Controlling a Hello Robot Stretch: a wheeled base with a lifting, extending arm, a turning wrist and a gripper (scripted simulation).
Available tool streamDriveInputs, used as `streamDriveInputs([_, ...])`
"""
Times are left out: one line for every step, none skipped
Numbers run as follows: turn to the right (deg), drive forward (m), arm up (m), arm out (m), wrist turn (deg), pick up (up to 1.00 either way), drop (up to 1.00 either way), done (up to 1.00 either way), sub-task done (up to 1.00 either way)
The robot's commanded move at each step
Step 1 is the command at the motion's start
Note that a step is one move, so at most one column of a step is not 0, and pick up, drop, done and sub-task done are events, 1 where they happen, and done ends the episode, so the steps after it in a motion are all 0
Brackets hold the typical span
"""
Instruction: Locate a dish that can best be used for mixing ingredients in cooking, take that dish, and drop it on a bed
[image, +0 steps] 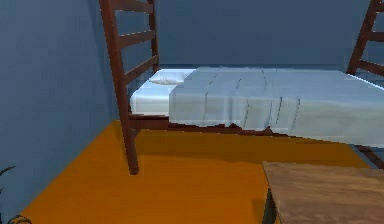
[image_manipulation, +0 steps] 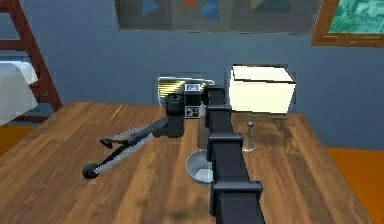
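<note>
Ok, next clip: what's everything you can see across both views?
bed: one, dark wooden frame with white pillow and pale bedding, against the blue wall in the forward view
floor: orange, in front of the bed
table: one, brown wood, across the arm side view
lamp: one, cream shade, on the table right of the arm
striped box: one, yellow and black, at the table's far side
grey round thing: one, pale grey, on the table beside the arm
wall pictures: two, along the arm side view's top
arm: one, dark bar, rising from the bottom edge
gripper: one, dark, over bare tabletop, holding nothing
</note>
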Motion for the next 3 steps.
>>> streamDriveInputs([0.0,0.0,0.0,0.0,45.0,0.0,0.0,0.0,0.0])
streamDriveInputs([0.0,0.0,0.0,0.0,45.0,0.0,0.0,0.0,0.0])
streamDriveInputs([0.0,0.0,0.0,0.0,15.0,0.0,0.0,0.0,0.0])
